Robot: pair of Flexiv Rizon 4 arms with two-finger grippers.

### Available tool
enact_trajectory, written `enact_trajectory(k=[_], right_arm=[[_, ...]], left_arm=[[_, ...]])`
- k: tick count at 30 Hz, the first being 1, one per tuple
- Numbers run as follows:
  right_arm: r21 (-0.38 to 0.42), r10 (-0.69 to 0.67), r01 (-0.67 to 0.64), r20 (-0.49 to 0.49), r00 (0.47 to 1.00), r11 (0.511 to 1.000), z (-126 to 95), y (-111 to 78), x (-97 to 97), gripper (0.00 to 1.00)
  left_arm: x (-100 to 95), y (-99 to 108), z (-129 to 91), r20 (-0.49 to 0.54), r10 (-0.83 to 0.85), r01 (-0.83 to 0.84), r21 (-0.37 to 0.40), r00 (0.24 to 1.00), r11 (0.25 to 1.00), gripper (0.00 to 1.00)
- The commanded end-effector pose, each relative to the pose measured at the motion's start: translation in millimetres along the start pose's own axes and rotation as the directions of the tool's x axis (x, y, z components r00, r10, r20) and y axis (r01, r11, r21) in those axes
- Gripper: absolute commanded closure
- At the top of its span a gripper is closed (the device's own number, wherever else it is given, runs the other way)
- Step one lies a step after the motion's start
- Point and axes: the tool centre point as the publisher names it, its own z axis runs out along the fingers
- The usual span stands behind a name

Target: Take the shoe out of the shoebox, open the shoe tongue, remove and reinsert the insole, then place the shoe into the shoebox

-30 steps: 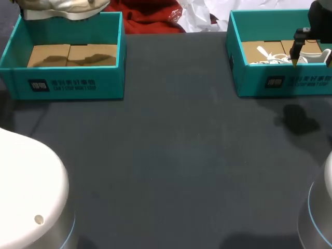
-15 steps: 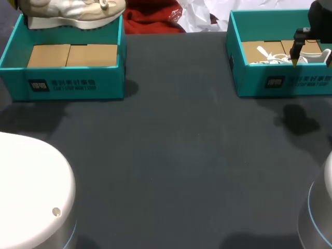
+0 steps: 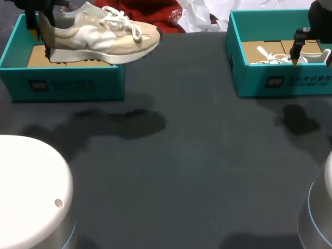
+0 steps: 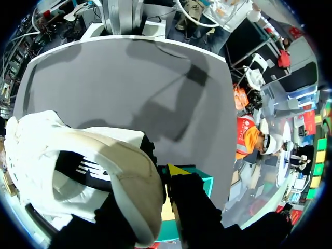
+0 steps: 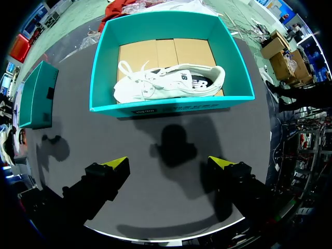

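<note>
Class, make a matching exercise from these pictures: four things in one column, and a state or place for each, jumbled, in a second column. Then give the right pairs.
Column one:
1. beige shoe
2. white shoe
3. left box
4. right gripper

Column two:
A. open, holding nothing
B. lying in the right box
C. held up in the air
D. no shoe inside

Pairs: 1-C, 2-B, 3-D, 4-A

The dark grey table (image 3: pixel 197 166) carries two open teal boxes along its far side, well apart. The left shoebox (image 3: pixel 67 85) stands at the far left and the right shoebox (image 3: pixel 282 83) at the far right, each flat on the surface with its printed wall facing near.
</note>
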Motion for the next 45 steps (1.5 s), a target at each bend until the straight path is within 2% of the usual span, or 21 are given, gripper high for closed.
enact_trajectory(k=[1,8,20,25,32,38,45], right_arm=[[-0.002,0.000,0.000,0.000,1.000,1.000,0,-0.8,-0.2,0.00],[-0.002,0.000,0.000,0.000,1.000,1.000,0,-0.8,-0.2,0.00],[-0.002,0.000,0.000,0.000,1.000,1.000,0,-0.8,-0.2,0.00],[-0.002,0.000,0.000,0.000,1.000,1.000,0,-0.8,-0.2,0.00],[-0.002,0.000,0.000,0.000,1.000,1.000,0,-0.8,-0.2,0.00],[-0.002,0.000,0.000,0.000,1.000,1.000,0,-0.8,-0.2,0.00],[-0.002,0.000,0.000,0.000,1.000,1.000,0,-0.8,-0.2,0.00]], left_arm=[[-15.4,-63,9,-0.002,0.015,-0.014,-0.356,1.000,0.935,1.00],[-42.2,-93,18,0.002,0.072,-0.067,-0.335,0.997,0.940,1.00],[-42.2,-93,18,0.002,0.072,-0.067,-0.335,0.997,0.940,1.00],[-68.2,-121,45,0.027,0.143,-0.127,-0.322,0.989,0.938,1.00],[-115.9,-142,79,0.036,0.185,-0.168,-0.277,0.982,0.946,1.00],[-142.5,-158,102,0.031,0.150,-0.138,-0.241,0.988,0.961,1.00],[-142.5,-158,102,0.031,0.150,-0.138,-0.241,0.988,0.961,1.00]])
